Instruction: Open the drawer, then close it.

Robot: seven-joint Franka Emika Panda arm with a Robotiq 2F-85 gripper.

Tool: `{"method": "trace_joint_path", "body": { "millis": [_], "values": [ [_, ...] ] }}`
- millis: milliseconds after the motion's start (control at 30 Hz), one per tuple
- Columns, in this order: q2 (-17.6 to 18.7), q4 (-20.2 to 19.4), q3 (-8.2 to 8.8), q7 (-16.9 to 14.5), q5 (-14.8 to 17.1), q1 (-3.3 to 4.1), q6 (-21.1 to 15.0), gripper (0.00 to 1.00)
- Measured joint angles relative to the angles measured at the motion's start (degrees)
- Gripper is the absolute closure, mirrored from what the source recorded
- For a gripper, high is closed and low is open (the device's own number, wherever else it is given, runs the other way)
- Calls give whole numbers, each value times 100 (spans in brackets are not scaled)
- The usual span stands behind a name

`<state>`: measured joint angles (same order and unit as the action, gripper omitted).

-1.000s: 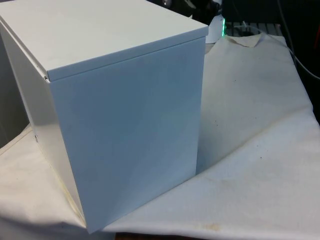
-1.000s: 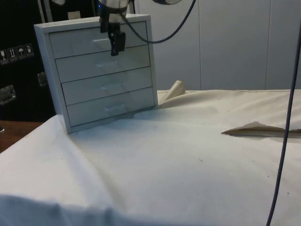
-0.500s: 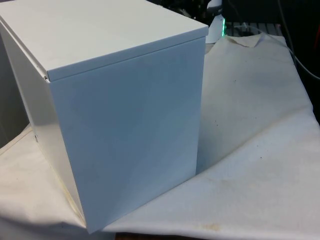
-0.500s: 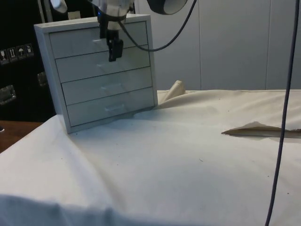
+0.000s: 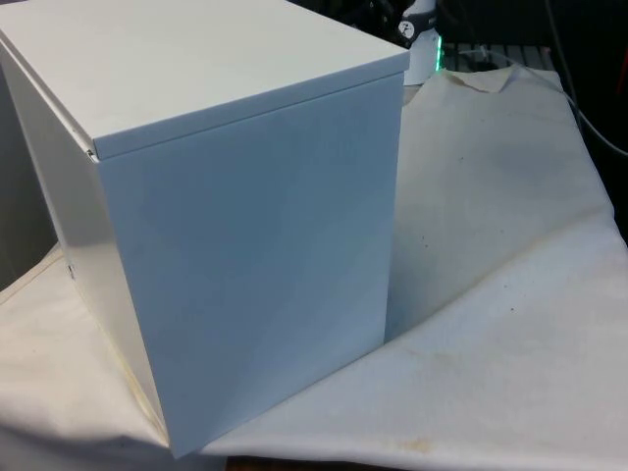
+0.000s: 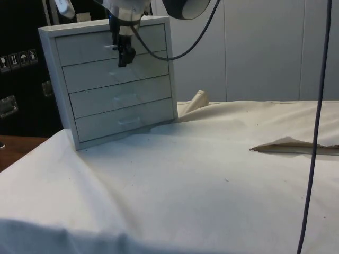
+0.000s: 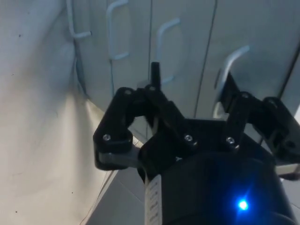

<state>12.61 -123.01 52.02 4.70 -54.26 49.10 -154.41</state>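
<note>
Nothing here gives you a full word or number to read. Look at the left edge of the side view, about a quarter of the way down: a row of small white sign stickers (image 6: pixel 19 57) sits on a dark case (image 6: pixel 16 100). One looks like an umbrella, and the others are too small to tell. In the wrist view, a narrow white label (image 7: pixel 153 201) carries tiny dark marks, and you can't read those either.

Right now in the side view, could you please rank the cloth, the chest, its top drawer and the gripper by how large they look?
1. cloth, spanning the picture's width
2. chest
3. top drawer
4. gripper, smallest, in front of that drawer
No two look alike in size.
</note>
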Motion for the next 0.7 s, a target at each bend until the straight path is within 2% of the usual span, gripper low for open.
{"method": "trace_joint_path", "body": {
  "millis": [33, 67, 100, 133, 367, 700],
  "values": [
    [0, 17, 11, 0, 0, 0, 0, 55],
    [0, 23, 17, 0, 0, 0, 0, 60],
    [0, 23, 17, 0, 0, 0, 0, 65],
    [0, 23, 17, 0, -6, 0, 0, 65],
    [-17, 80, 29, 0, -46, 0, 46, 100],
    [-40, 103, 40, 0, -63, -6, 57, 100]
  ]
}}
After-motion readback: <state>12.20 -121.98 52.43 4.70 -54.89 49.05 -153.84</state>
